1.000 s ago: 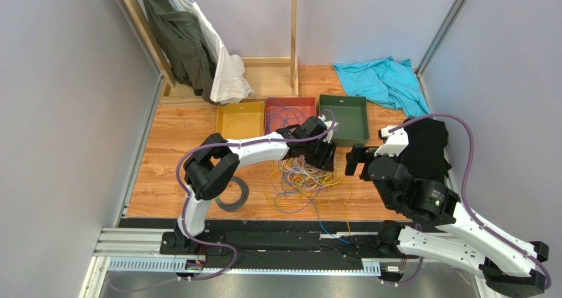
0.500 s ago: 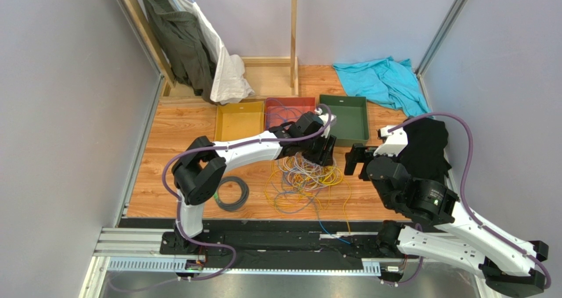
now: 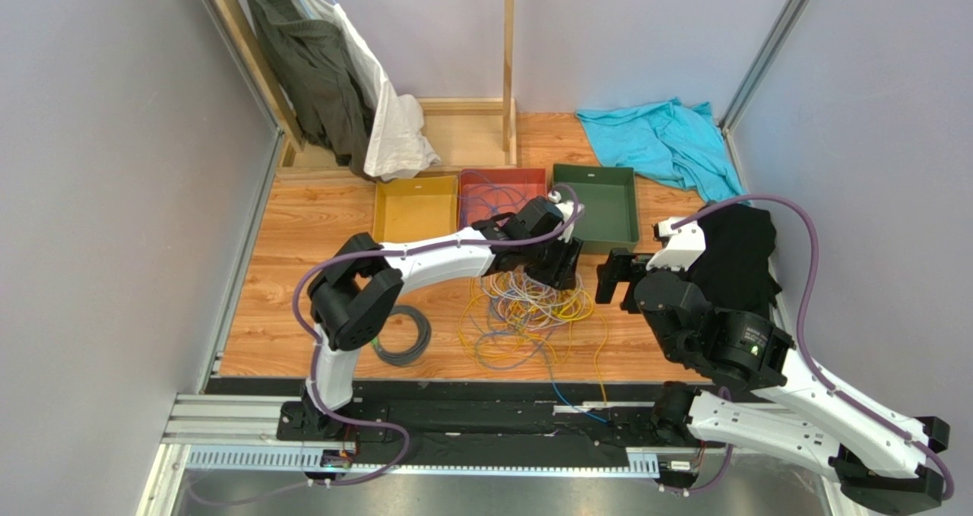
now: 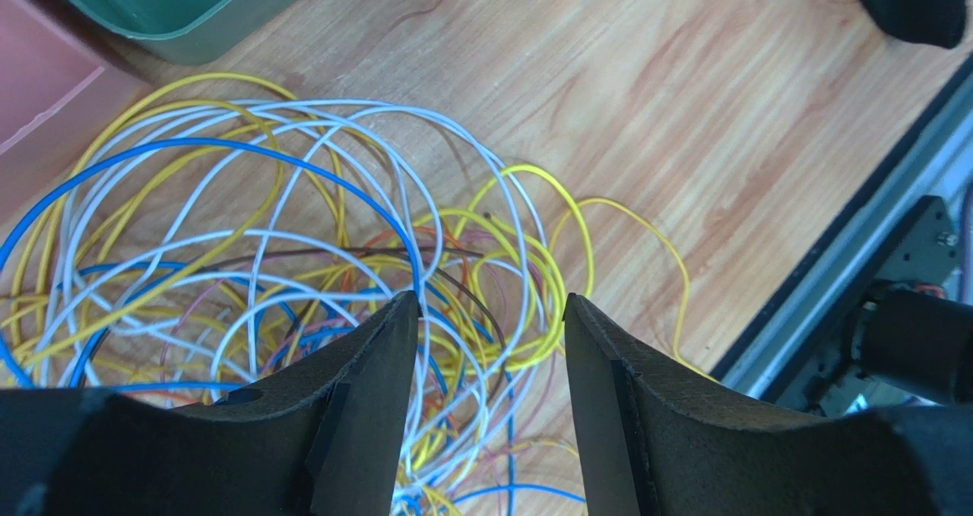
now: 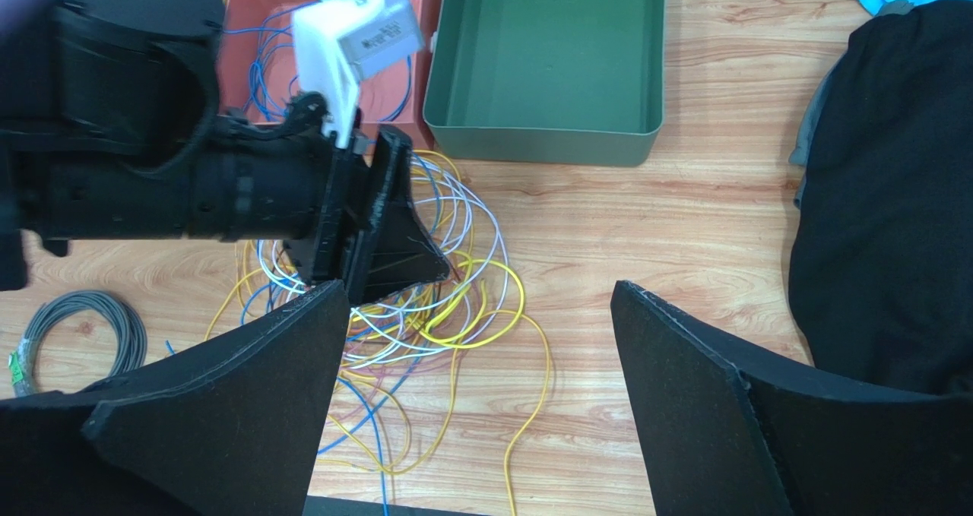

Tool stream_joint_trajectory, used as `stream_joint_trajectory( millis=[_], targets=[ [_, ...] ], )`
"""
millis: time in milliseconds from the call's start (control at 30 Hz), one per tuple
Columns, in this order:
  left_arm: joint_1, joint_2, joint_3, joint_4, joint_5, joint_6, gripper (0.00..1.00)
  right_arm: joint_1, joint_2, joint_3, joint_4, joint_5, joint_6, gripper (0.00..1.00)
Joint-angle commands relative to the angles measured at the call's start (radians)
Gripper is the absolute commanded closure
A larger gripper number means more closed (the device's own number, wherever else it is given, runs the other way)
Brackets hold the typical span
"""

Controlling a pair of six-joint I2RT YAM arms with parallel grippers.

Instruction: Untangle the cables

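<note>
Your left gripper (image 4: 491, 311) hangs right over the cable tangle (image 4: 286, 254). Its jaws are partly open with nothing pinched between them. A white loop and a blue strand cross the gap underneath, at the lower centre of the left wrist view. Your right gripper (image 5: 477, 292) is spread wide and empty, off to the right of the pile in the top view and not touching any strand. The tangle sits mid-frame on the wooden bench (image 3: 297, 265), just below the red tray (image 3: 503, 174) and the green tray (image 3: 594, 208). Some blue cable lies in the red one.

Go for one strand, not a bundle. The yellow loop (image 4: 571, 214) at the right edge of the pile looks the freest, so I'd start there. Come down, and close only when a single cable sits between the jaws. Then lift slowly. If the whole pile rises with it, bring the right gripper in to pin the rest. These thin cables will likely slip from a loose pinch.

As for writing, nothing is readable. The white housing (image 5: 360, 32) on the left wrist shows a faint mark, too small to read. The grey coil (image 5: 86, 322) at lower left has a green tip but no lettering you can make out.
</note>
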Motion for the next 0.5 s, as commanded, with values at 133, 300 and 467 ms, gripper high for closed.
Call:
stream_joint_trajectory(
  millis=[133, 300, 467],
  targets=[
    [0.002, 0.085, 0.061, -0.003, 0.002, 0.033, 0.48, 0.001, 0.012, 0.015, 0.007, 0.014, 0.001, 0.1],
    [0.001, 0.01, 0.016, 0.009, -0.002, 0.042, 0.68, 0.001, 0.02, 0.009, 0.021, 0.011, 0.002, 0.1],
    [0.002, -0.135, -0.048, -0.011, -0.011, 0.039, 0.96, 0.003, 0.024, 0.018, 0.033, 0.009, 0.004, 0.1]
  ],
)
